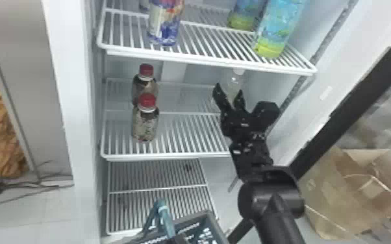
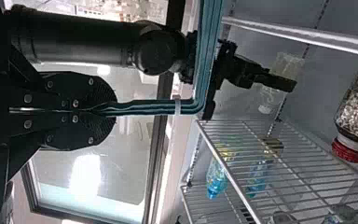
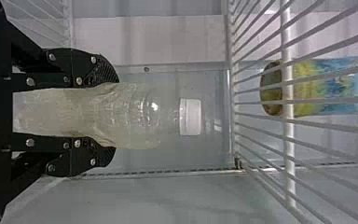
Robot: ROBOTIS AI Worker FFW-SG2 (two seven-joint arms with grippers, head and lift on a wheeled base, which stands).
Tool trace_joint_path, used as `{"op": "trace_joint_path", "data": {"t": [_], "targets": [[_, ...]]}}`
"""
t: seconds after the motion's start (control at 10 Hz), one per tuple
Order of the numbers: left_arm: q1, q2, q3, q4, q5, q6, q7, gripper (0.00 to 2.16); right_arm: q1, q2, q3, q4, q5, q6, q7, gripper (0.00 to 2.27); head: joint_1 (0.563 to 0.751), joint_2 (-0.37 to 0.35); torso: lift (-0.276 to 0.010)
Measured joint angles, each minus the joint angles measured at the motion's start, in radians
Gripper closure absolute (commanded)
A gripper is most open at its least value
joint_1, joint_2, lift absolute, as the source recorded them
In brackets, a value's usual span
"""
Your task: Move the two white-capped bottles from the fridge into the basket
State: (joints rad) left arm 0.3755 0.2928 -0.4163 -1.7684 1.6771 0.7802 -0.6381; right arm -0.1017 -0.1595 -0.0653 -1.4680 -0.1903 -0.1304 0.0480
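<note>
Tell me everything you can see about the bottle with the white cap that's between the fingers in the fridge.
The bottle looks like clear, thin plastic with a faint yellowish tint, ribbed and creased, with rounded shoulders. Its white cap is on. It stands roughly upright inside the fridge, cap up, below the upper shelf. The right pincer clasps its body from both sides. I can't tell whether it holds liquid or whether its base touches a shelf.
</note>
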Motion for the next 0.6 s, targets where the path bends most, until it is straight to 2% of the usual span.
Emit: {"op": "trace_joint_path", "data": {"t": [0.3,0.6], "targets": [[0.0,0.001,0.001,0.0,0.002,0.0,0.0,1.12,0.137,-0.006,-0.02,-0.19,-0.017,0.068,0.012,0.84,0.695,-0.35,-0.26],[-0.001,0.002,-0.001,0.0,0.002,0.0,0.0,1.12,0.255,-0.001,-0.018,-0.342,-0.08,0.102,0.032,0.84,0.695,-0.35,-0.26]]}}
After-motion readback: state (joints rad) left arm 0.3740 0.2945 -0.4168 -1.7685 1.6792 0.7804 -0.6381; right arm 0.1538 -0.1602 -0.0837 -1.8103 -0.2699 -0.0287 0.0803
